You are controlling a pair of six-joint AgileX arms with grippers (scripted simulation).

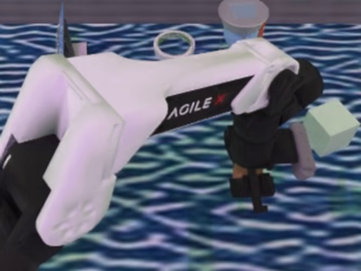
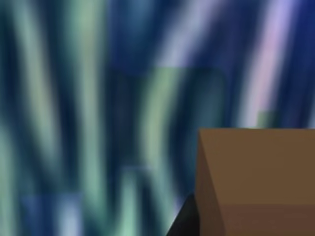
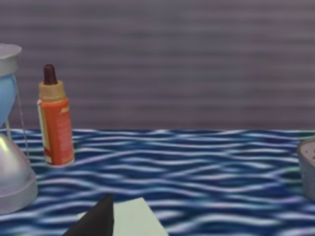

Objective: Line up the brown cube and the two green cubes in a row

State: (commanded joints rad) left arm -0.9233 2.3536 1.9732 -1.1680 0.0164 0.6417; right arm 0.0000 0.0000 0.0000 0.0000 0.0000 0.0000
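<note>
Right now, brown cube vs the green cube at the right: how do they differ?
Colour: the brown cube is terracotta, the green cube pale mint. Place: the brown cube sits in my left hand, mostly hidden from above; the green cube shows openly, right of it. Both are plain, smooth-faced.

Cameras: one overhead, two wrist-mounted.
Top looks down on bench [image 1: 186, 226]; left wrist close above it; right wrist low, level across it.

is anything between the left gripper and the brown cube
Nothing visible. In the top view the left gripper is right at the brown cube, mostly hiding it. The left wrist view shows the cube close against a finger. One green cube sits off to the right.
</note>
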